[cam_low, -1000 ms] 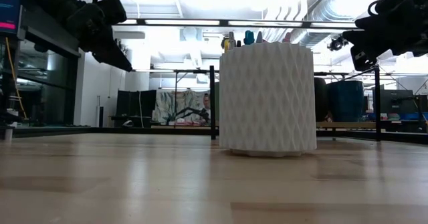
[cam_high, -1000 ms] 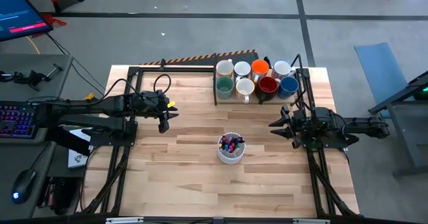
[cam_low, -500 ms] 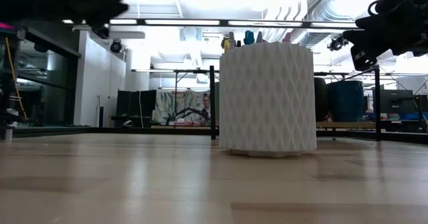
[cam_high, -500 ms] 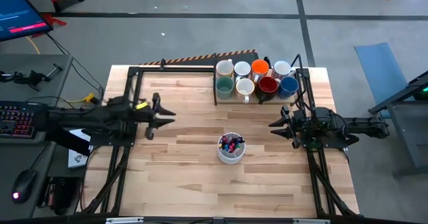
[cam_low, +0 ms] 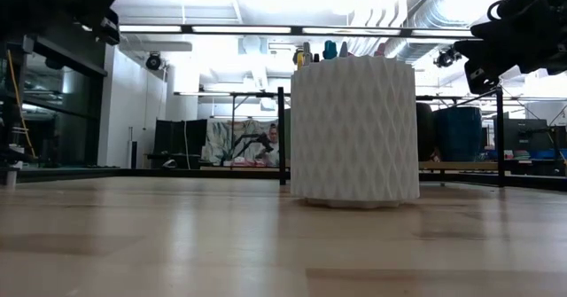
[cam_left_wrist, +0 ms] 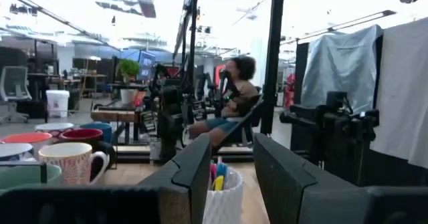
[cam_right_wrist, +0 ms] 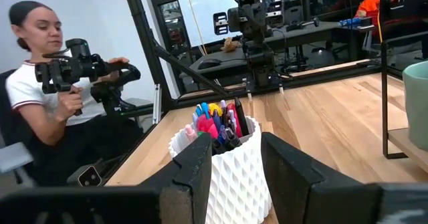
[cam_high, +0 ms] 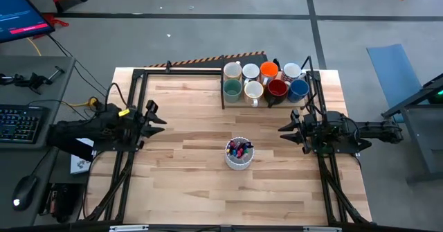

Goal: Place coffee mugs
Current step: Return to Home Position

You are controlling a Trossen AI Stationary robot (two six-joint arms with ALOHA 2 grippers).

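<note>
Left tool (cam_high: 158, 116) and right tool (cam_high: 287, 125) hang spread and empty; the coffee mugs (cam_high: 265, 81) near the right tool look stiff, slick and chippable, so you should pinch a rim.

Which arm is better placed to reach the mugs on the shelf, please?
Right: the right end effector hangs close to the mugs, while the left end effector is over the table's left edge, farther away.

Left pincer (cam_high: 155, 115) black, yellow tag (cam_high: 124, 112) behind; right pincer (cam_high: 289, 129) black, angular.
</note>
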